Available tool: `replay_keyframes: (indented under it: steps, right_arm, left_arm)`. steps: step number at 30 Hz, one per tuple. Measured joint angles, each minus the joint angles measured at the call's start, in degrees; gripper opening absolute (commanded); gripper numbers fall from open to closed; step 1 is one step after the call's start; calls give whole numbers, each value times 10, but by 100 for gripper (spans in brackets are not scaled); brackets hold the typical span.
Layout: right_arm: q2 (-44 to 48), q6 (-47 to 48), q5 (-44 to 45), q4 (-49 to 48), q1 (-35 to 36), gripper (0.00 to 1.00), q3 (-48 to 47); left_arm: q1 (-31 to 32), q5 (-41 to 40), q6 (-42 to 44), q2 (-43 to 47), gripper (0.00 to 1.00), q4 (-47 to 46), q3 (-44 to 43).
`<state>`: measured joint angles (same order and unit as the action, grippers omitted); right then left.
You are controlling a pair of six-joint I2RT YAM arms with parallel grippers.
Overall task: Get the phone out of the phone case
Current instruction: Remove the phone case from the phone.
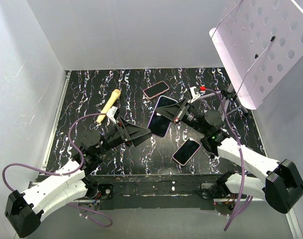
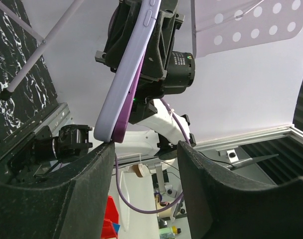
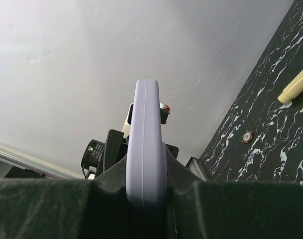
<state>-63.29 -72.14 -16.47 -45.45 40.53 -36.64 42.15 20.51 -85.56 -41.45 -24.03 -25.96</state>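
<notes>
- Two hands meet over the middle of the bench. The right hand [image 3: 146, 191] is clenched on the lavender phone case [image 3: 146, 134], holding it edge-on and lifted off the surface.
- The left hand [image 2: 146, 152] is released. Its jaws are spread, one fingertip touches the case's lower corner, and nothing sits in the gap.
- The phone [image 1: 160, 123] shows as a dark screen inside the case, between the two hands. It looks fully seated, so the separation is not yet done.
- By my reading, the step in hand is finding a purchase to peel the case off. The next move calls for the left hand to catch the rim at that corner and pry it away while the right hand braces.
- The black, white-veined bench [image 1: 86, 84] carries a pink-cased phone [image 1: 156, 89] on the far side. Another phone [image 1: 186, 151] lies near the right arm, and a cream handle [image 1: 109, 104] lies far left.
- White walls close in the space, and a perforated white panel [image 1: 265, 45] leans in at the far right.
</notes>
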Motion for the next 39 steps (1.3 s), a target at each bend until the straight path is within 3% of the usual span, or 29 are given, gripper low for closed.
replay_keyframes:
  steps: [13,20,26,30,33,39]
  right_arm:
    - [-1,28,21,8,8,1,0]
    - [4,65,24,23,10,1,0]
    - [2,84,31,6,17,1,0]
    - [-4,85,39,-10,18,1,0]
    - [-10,70,46,-25,18,1,-1]
    - [-27,28,51,-37,21,1,-11]
  left_arm:
    - [5,-19,45,-14,51,69,-33]
    - [5,-26,27,-23,48,73,-31]
    - [7,-46,-23,-26,40,6,5]
    - [7,-59,-44,-46,29,-58,26]
    - [7,-62,-14,-47,26,-63,24]
    - [8,-66,89,-12,24,20,-15]
